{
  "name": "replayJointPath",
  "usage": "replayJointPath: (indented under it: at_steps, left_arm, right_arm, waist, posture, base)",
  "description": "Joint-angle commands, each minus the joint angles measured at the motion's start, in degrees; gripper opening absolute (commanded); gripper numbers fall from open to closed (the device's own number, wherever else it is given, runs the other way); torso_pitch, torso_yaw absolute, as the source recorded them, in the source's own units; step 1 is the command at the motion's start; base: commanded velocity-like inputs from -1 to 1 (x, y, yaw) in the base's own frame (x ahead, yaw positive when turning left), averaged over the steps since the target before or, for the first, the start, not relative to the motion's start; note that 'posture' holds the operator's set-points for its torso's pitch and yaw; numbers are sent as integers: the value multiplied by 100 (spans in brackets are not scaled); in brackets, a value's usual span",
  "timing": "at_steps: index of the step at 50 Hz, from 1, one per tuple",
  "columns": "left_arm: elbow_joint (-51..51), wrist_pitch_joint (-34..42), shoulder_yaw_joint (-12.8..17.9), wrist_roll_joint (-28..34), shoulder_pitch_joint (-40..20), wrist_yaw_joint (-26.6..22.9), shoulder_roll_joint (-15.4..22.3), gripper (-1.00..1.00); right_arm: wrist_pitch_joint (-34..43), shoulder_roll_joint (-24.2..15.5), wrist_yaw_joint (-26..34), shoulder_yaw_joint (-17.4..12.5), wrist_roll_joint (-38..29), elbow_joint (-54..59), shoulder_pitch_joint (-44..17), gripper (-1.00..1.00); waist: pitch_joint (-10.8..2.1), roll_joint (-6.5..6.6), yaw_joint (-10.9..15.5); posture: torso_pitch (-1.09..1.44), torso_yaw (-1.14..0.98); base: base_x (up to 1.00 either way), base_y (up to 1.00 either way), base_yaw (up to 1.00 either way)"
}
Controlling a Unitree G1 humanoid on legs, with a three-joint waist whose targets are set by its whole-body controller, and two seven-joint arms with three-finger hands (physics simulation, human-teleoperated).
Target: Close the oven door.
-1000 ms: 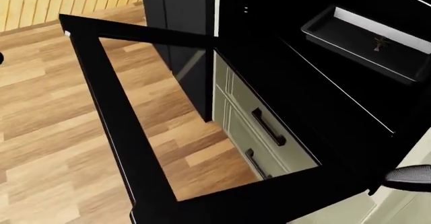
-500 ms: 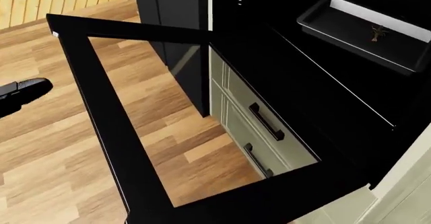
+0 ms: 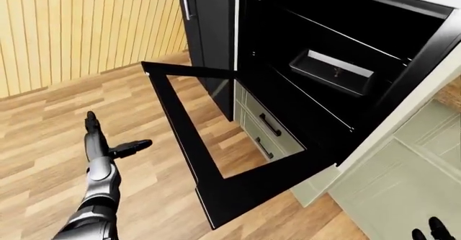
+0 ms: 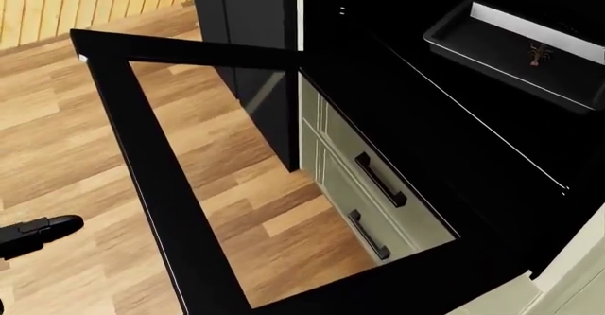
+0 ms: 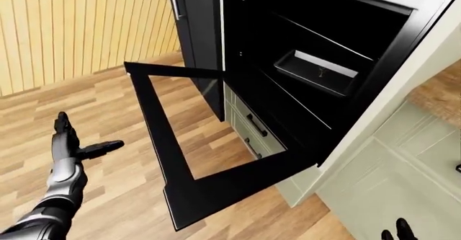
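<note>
The black oven door (image 3: 245,188) hangs open and lies about flat, its glass window showing floor and drawers beneath; it also shows in the head view (image 4: 151,166). The oven cavity (image 3: 324,29) is dark and holds a black tray (image 3: 331,73) on a rack. My left hand (image 3: 115,134) is open with fingers spread, out over the floor to the left of the door's outer edge, apart from it. One finger of it shows in the head view (image 4: 42,228). Only my right hand's fingertips (image 5: 395,230) show at the bottom right edge.
Pale green drawers (image 4: 364,180) with dark handles sit under the oven. A tall black unit (image 3: 209,29) stands left of the oven, pale green cabinets (image 3: 403,175) right. Wood floor (image 3: 65,105) runs to a slatted wall (image 3: 72,29).
My left hand has dropped lower at the head view's left edge. The right fingertip seen at that view's right edge a second ago is gone. The view has shifted slightly; the door has not moved.
</note>
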Motion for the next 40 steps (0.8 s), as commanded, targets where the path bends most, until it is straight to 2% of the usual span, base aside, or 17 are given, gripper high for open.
replayJointPath:
  at_steps: [1,3,5,7,10,14,20,28,32,37,40]
  left_arm:
    - [-96,-261,10,266,-30,172,86,100]
    - [-55,-272,43,411,83,190,70,100]
    - [-2,-636,-47,807,276,488,78,100]
    - [26,-584,63,911,362,491,64,100]
    - [56,-609,120,1167,536,619,45,100]
    - [101,-607,150,1563,837,926,13,100]
    - [130,-535,227,1954,1137,1224,-22,100]
    - [175,-352,263,2418,1626,1417,-131,100]
    - [186,-293,282,2606,1795,1347,-164,100]
    - [204,-324,183,2924,2006,1454,-274,100]
    - [210,-95,350,2877,2107,1337,-333,100]
  right_arm:
    - [-1022,-306,-5,97,300,793,-42,100]
    - [-1729,-645,-9,409,574,1962,-184,100]
    - [-2577,-1023,24,817,913,3418,-460,100]
    - [-3069,-1266,71,1276,1397,4299,-659,100]
    - [-3389,-1405,85,1879,2044,4943,-791,100]
    - [-3448,-1415,88,2328,2649,5216,-705,100]
    - [-3402,-1395,75,2586,3095,5314,-587,100]
    - [-3295,-1270,-60,2644,3183,5380,-389,100]
    - [-3266,-1183,-323,2697,2995,5396,-338,100]
    - [-3226,-1012,-836,2853,2455,5398,-416,100]
    - [-3087,-873,-927,2776,2256,5394,-399,100]
  waist:
    - [-63,10,-14]
    - [-62,26,-37]
    - [-60,43,-63]
    - [-62,58,-100]
    - [-72,83,-123]
    - [-80,95,-125]
    - [-96,92,-99]
    - [-80,103,-79]
    - [-81,116,-77]
    - [-81,122,-73]
    - [-86,123,-72]
  posture:
    - [0,0]
    - [0,0]
    - [0,0]
    - [0,0]
    - [0,0]
    - [0,0]
    - [0,0]
    - [0,0]
    - [0,0]
    - [0,0]
    - [0,0]
  base:
    - [0,0,0]
    - [0,0,0]
    - [0,0,0]
    - [0,0,0]
    - [0,0,0]
    - [0,0,0]
    - [0,0,0]
    - [0,0,0]
    - [0,0,0]
    - [0,0,0]
    - [0,0,0]
